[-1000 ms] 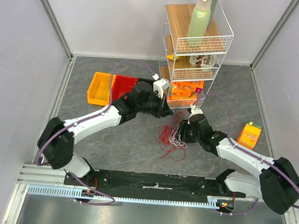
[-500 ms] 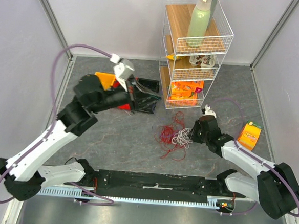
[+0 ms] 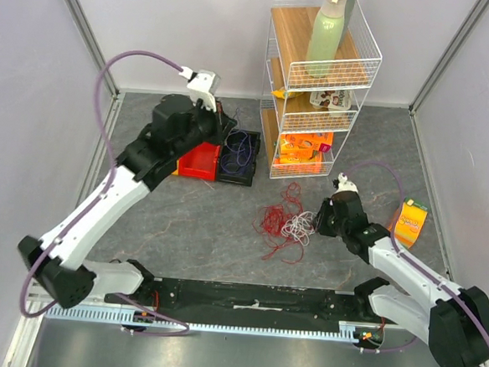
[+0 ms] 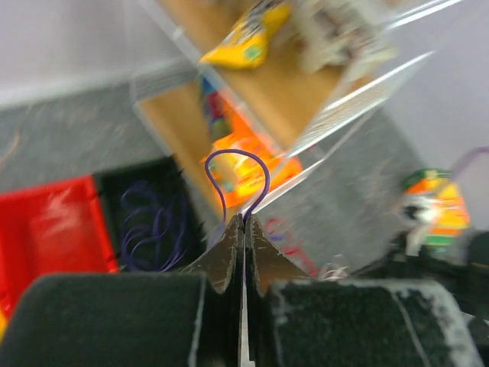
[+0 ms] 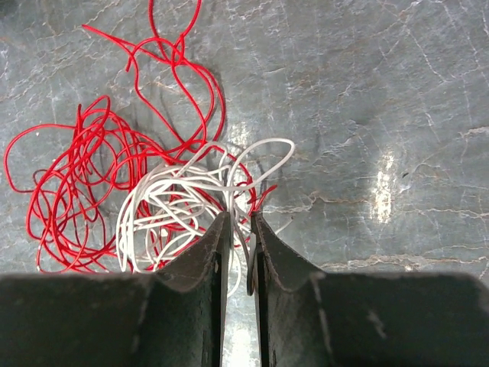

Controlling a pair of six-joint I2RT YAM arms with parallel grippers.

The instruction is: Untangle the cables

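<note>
Left gripper (image 4: pixel 243 222) has swung far-left above the black bin (image 3: pixel 249 180), fingers clamped on the purple cable (image 4: pixel 236 151), while right gripper (image 5: pixel 238 228), nearly closed at the white cable (image 5: pixel 168 202), grip unclear, risks dragging the interlocked red cable (image 5: pixel 92 153) mid-table.

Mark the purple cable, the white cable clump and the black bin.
purple cable (image 4: pixel 234 151): left wrist view, top of its loop.
white cable clump (image 5: pixel 177 205): right wrist view, middle of the clump.
black bin (image 3: pixel 236 181): top external view, near rim.
</note>
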